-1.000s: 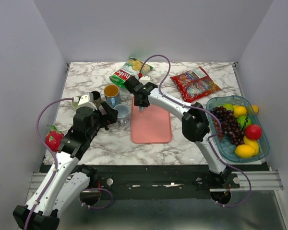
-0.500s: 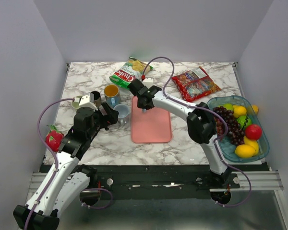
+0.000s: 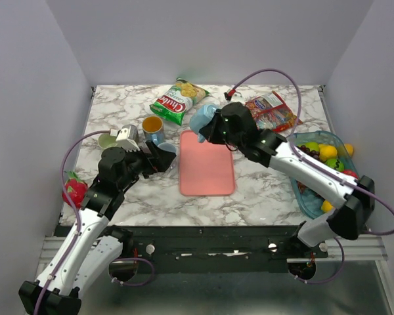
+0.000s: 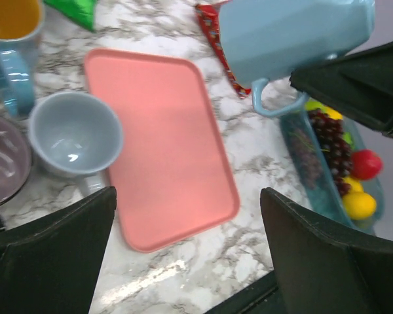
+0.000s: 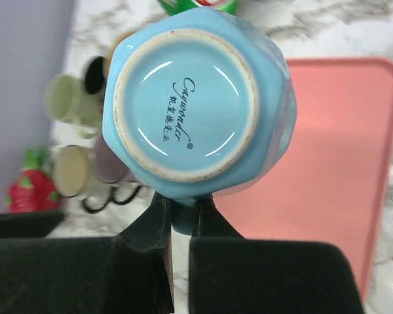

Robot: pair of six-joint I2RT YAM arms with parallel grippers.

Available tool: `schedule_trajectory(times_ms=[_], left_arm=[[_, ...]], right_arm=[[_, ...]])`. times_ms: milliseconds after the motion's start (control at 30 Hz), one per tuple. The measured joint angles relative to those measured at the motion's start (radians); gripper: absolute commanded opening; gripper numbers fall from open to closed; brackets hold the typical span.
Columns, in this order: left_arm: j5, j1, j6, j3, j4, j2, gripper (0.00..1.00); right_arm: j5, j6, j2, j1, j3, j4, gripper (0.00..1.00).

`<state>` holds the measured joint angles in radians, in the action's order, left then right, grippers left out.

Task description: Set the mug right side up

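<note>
My right gripper (image 3: pixel 213 128) is shut on the handle of a light blue mug (image 3: pixel 201 121) and holds it in the air over the far end of the pink tray (image 3: pixel 207 167). In the right wrist view the mug's printed base (image 5: pixel 183 98) faces the camera, and my gripper (image 5: pixel 182 209) pinches the handle below it. The left wrist view shows the mug (image 4: pixel 288 36) tilted on its side with its handle hanging down. My left gripper (image 3: pixel 159 157) is open and empty, left of the tray.
A small grey cup (image 4: pixel 72 134) stands upright by the tray's left edge. Behind it are a blue mug with orange inside (image 3: pixel 152 125) and other cups (image 3: pixel 108 139). There are also a green chip bag (image 3: pixel 178 97), a red bag (image 3: pixel 272 111), a fruit bowl (image 3: pixel 335 193) and a toy dragon fruit.
My right arm has swung up and to the right, lifting the blue mug off the tray's far end. My left gripper has shifted slightly right toward the tray.
</note>
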<state>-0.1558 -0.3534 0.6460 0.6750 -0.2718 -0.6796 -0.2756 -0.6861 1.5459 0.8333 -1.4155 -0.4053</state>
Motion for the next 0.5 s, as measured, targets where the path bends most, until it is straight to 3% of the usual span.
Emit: schedule_trajectory(times_ms=[200, 500], left_arm=[[-0.212, 0.0, 0.087, -0.052, 0.214, 0.038, 0.99], [-0.398, 0.0, 0.37, -0.094, 0.741, -0.003, 0.99]], right_arm=[[0.156, 0.014, -0.203, 0.003, 0.095, 0.179, 0.01], [0.401, -0.05, -0.348, 0.003, 0.16, 0.436, 0.01]])
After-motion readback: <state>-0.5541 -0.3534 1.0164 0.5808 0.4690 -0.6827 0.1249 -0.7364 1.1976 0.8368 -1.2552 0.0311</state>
